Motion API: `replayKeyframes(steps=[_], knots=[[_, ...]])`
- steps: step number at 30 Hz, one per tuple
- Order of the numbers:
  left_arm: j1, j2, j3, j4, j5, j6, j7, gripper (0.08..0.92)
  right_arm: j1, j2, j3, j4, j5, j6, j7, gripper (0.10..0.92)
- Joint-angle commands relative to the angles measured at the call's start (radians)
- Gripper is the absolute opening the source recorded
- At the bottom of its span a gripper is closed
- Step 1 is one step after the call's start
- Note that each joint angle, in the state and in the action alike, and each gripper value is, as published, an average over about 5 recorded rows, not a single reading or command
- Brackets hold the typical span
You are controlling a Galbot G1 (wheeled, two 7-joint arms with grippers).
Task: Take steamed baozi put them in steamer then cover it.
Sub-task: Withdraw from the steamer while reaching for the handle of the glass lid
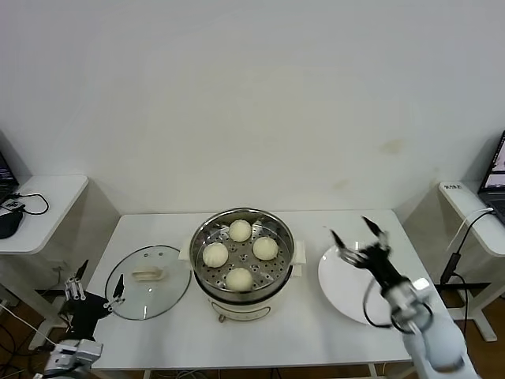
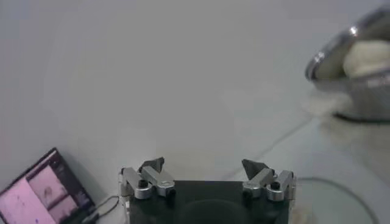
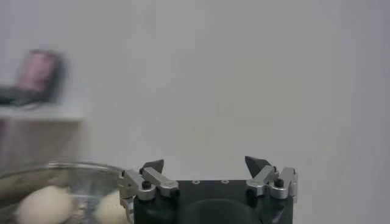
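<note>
Several cream-white baozi sit in the shiny steamer on its white pot at the table's middle. In the right wrist view a baozi shows inside the steamer rim. The left wrist view catches the steamer with a baozi in it. The round glass lid lies flat on the table, left of the pot. My right gripper hangs open and empty above the white plate, right of the steamer. My left gripper is open and empty at the table's left edge beside the lid.
Side tables stand at both ends, the left one carrying cables and the right one a laptop. A plain white wall runs behind the table. The left wrist view shows a laptop screen low down.
</note>
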Motion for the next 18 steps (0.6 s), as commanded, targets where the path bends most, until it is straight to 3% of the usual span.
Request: replayKeyframes(steps=[1,6,18], knots=[[-0.007,0.056,0.038,0.158,0.623,-0.108,-0.038,0.823,-0.264,0.228,0.320,0.027,-0.007,0.163,-0.007,0.823],[-0.063,0.078,0.106,0.242,0.779,-0.111,-0.051,0.823,-0.290,0.261,0.331,0.057,-0.014,0.165,0.003,0.823],[-0.328,0.094,0.255,0.498,0.771,-0.112,-0.097,0.823,-0.340,0.299,0.357,0.101,-0.032,0.154,0.011,0.823]])
